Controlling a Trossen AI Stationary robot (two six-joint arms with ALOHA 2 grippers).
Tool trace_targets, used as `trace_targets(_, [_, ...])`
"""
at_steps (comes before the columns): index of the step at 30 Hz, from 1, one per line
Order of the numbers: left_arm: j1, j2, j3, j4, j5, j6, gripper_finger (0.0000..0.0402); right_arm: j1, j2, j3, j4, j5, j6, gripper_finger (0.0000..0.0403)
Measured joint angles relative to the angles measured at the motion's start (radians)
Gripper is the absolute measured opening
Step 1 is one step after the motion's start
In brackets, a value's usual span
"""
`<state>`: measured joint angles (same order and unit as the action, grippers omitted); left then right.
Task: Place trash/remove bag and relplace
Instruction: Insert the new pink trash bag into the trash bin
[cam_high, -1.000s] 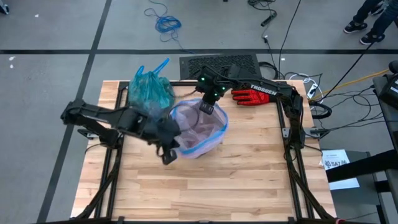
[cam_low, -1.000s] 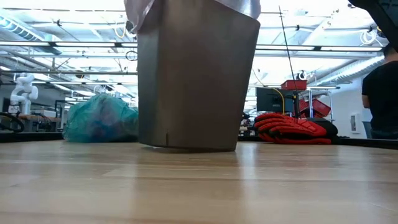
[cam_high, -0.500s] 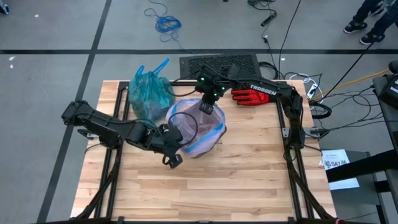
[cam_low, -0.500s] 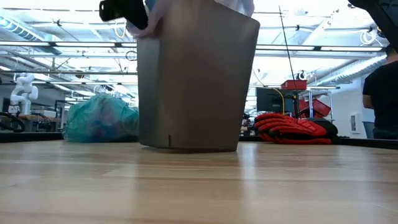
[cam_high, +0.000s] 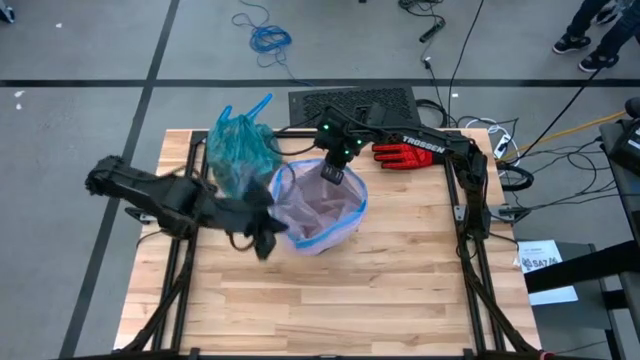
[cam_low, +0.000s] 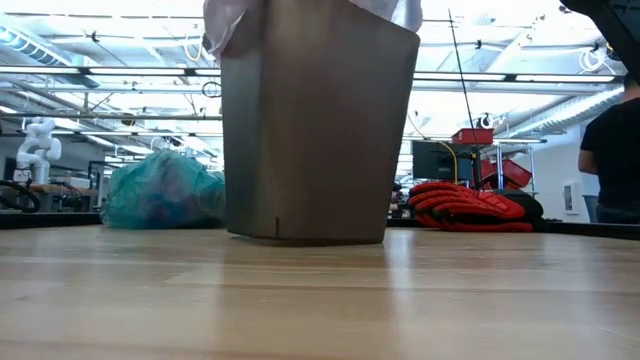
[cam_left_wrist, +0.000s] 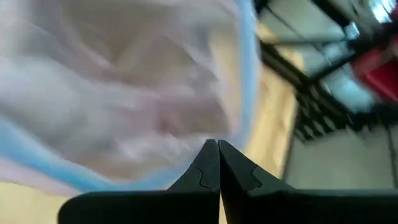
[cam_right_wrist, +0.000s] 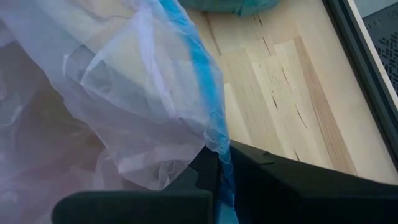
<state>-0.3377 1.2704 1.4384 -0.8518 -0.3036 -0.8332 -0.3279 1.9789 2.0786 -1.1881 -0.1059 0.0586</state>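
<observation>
Right gripper (cam_right_wrist: 219, 168) is pinched tight on the pink liner's blue strip (cam_right_wrist: 202, 68) at the bin's (cam_low: 315, 130) rim. Left gripper (cam_left_wrist: 217, 155) is closed, holding nothing, beside the liner. The teal bag (cam_high: 240, 148) sits behind the bin.

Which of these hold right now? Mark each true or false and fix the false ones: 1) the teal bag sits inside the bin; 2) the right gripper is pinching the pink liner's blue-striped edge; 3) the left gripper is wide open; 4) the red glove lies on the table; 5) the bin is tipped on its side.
1) False. The teal bag sits on the table beside the bin, tied and full.
2) True. The right gripper is shut on the pink liner at its blue strip.
3) False. The left gripper is shut, its tips at the liner's edge; no grip on it shows.
4) True. The red glove lies at the table's far edge.
5) False. The bin stands upright.
</observation>
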Motion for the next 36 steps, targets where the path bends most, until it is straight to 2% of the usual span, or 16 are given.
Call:
trace_targets(2, [0.044, -0.020, 0.007, -0.037, -0.059, -0.019, 0.0000, 0.000, 0.000, 0.000, 0.001, 0.000, 0.000, 0.0011])
trace_targets(8, [0.230, -0.027, -0.003, -0.337, -0.172, -0.209, 0.0000, 0.000, 0.000, 0.000, 0.002, 0.000, 0.006, 0.0011])
trace_targets(11, [0.282, -0.029, -0.044, -0.284, -0.201, -0.200, 0.0000, 0.000, 0.000, 0.000, 0.007, 0.000, 0.007, 0.0011])
trace_targets(15, [0.312, -0.025, -0.060, -0.115, -0.106, -0.116, 0.0000, 0.000, 0.000, 0.000, 0.010, 0.001, 0.007, 0.0011])
trace_targets(17, [0.312, -0.021, -0.058, -0.043, -0.110, -0.083, 0.0000, 0.000, 0.000, 0.000, 0.011, 0.001, 0.007, 0.0011])
trace_targets(20, [0.325, 0.000, -0.059, -0.104, -0.125, -0.077, 0.0000, 0.000, 0.000, 0.000, 0.013, 0.001, 0.007, 0.0011])
trace_targets(23, [0.345, 0.021, -0.095, -0.125, -0.094, -0.077, 0.0000, 0.000, 0.000, 0.000, 0.017, 0.001, 0.007, 0.0011])
trace_targets(29, [0.359, 0.019, -0.236, -0.073, 0.002, -0.175, 0.0000, 0.001, 0.000, 0.001, 0.016, -0.001, 0.004, 0.0011])
trace_targets(36, [0.341, -0.011, -0.247, -0.039, 0.004, -0.209, 0.0000, 0.000, 0.000, 0.001, 0.017, 0.002, 0.000, 0.0011])
